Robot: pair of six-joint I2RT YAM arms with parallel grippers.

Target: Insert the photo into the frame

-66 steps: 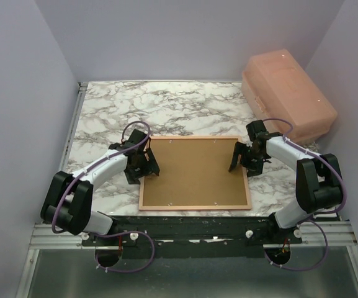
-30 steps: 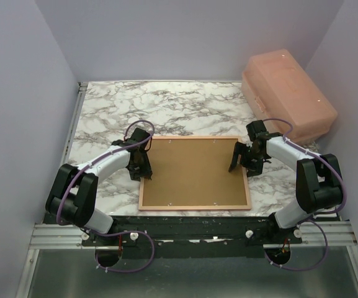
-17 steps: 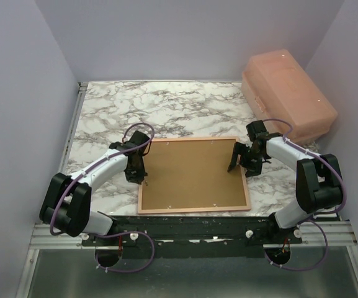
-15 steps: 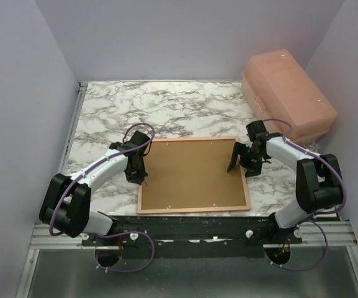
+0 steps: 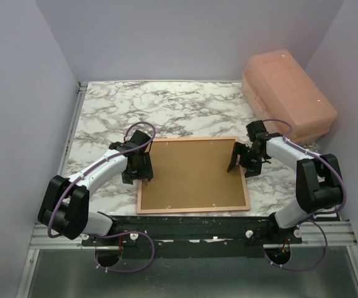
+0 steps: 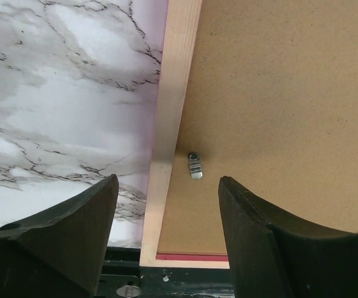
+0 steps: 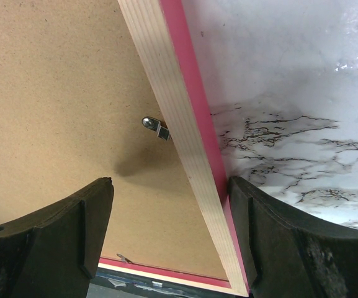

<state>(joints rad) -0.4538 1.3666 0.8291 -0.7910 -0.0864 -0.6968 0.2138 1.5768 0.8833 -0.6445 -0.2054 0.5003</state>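
The frame [image 5: 194, 210] lies face down on the marble table, its pale wood back up and a pink edge showing. A brown backing board [image 5: 194, 174] fills it. The photo is hidden. My left gripper [image 5: 138, 172] hangs open over the frame's left border [image 6: 179, 74], one finger above the marble and one above the board, with a small metal clip [image 6: 195, 166] between them. My right gripper [image 5: 237, 166] stands open astride the right border [image 7: 157, 59]. Its outer finger [image 7: 272, 236] sits against the pink edge, and a clip [image 7: 156, 128] lies just ahead.
A large salmon-pink plastic box [image 5: 287, 93] stands at the back right corner. The dark mounting rail [image 5: 191, 233] runs along the near edge just below the frame. White walls close in the table on the left, back and right.
My left gripper closed by the frame's left border about half a second ago and now stands open again. The frame's near left corner has slid slightly toward the rail. The right arm has not moved.
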